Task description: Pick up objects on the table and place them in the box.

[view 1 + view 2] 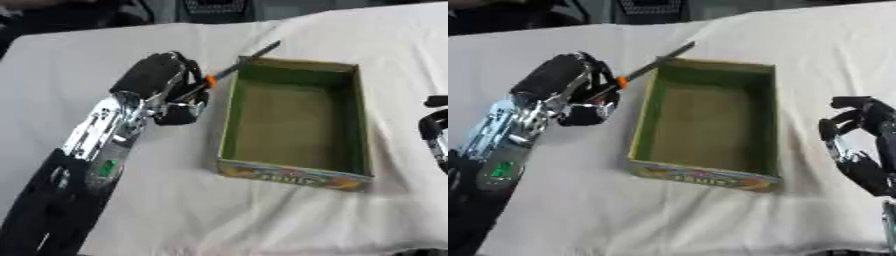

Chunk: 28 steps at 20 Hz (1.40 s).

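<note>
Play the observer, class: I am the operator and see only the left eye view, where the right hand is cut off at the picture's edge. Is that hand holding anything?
Observer: No. The right eye view shows most of the right hand, fingers relaxed and slightly bent, with nothing in them.
Operator: Does it touch the box?
Observer: No. A strip of white cloth lies bare between it and the right wall of the box.
Operator: Where does its arm come from?
Observer: Its forearm runs down toward the lower right corner.
</note>
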Each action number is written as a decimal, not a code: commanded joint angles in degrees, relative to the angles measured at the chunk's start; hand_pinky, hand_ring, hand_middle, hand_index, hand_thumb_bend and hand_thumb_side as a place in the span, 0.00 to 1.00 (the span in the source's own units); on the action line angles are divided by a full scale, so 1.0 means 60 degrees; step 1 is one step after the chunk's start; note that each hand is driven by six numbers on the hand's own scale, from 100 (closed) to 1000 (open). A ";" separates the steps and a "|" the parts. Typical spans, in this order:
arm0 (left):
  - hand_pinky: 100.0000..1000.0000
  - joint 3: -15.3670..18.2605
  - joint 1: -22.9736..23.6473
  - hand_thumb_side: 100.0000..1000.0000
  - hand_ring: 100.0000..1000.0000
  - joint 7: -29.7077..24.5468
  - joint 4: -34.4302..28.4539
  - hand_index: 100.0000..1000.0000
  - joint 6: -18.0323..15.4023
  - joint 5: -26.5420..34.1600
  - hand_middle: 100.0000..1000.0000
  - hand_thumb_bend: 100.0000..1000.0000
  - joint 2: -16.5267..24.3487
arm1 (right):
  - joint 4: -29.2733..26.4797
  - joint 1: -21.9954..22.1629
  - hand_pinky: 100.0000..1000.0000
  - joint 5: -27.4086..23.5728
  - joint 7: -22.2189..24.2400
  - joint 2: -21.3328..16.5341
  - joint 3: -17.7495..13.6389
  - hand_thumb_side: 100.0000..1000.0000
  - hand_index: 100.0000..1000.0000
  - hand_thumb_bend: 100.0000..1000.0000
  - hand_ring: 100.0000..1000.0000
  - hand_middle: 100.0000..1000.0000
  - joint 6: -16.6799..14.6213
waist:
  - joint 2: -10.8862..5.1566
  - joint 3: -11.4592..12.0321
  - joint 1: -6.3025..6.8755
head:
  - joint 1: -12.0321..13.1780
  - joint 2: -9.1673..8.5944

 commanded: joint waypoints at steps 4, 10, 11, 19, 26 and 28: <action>0.30 -0.0330 -0.0472 0.18 0.33 -0.0091 0.0499 0.49 -0.0300 -0.0184 0.36 0.08 -0.0559 | -0.0162 -0.0008 0.45 -0.0014 0.0029 -0.0087 -0.0006 0.63 0.76 0.33 0.55 0.64 -0.0029 | -0.0178 -0.0047 -0.0035 | 0.0127 -0.0007; 0.30 -0.0694 -0.0767 0.18 0.33 -0.0107 0.1304 0.49 -0.0575 -0.0416 0.36 0.08 -0.1173 | -0.0157 -0.0006 0.45 -0.0027 0.0050 -0.0085 0.0009 0.63 0.76 0.33 0.55 0.64 -0.0041 | -0.0179 -0.0075 -0.0044 | 0.0155 -0.0007; 0.30 -0.0756 -0.0808 0.18 0.33 -0.0115 0.1430 0.49 -0.0629 -0.0453 0.37 0.08 -0.1259 | -0.0157 -0.0007 0.45 -0.0030 0.0052 -0.0084 0.0011 0.63 0.76 0.33 0.55 0.64 -0.0043 | -0.0179 -0.0081 -0.0046 | 0.0161 -0.0007; 0.52 -0.1079 -0.1142 0.45 0.51 -0.0090 0.2287 0.70 -0.1023 -0.0712 0.57 0.66 -0.1901 | -0.0155 -0.0007 0.45 -0.0042 0.0069 -0.0082 0.0021 0.63 0.76 0.33 0.55 0.64 -0.0050 | -0.0181 -0.0104 -0.0056 | 0.0203 -0.0007; 0.56 -0.1104 -0.1128 0.54 0.56 -0.0009 0.2079 0.75 -0.1152 -0.0691 0.62 0.92 -0.1930 | -0.0155 0.0002 0.45 -0.0034 0.0065 -0.0086 0.0017 0.63 0.76 0.33 0.55 0.64 -0.0048 | -0.0175 -0.0086 -0.0056 | 0.0194 -0.0007; 0.57 -0.1111 -0.1129 0.55 0.57 -0.0003 0.1995 0.75 -0.1141 -0.0686 0.63 0.94 -0.1931 | -0.0153 0.0003 0.45 -0.0033 0.0068 -0.0086 0.0021 0.63 0.76 0.33 0.55 0.64 -0.0048 | -0.0178 -0.0079 -0.0058 | 0.0203 -0.0007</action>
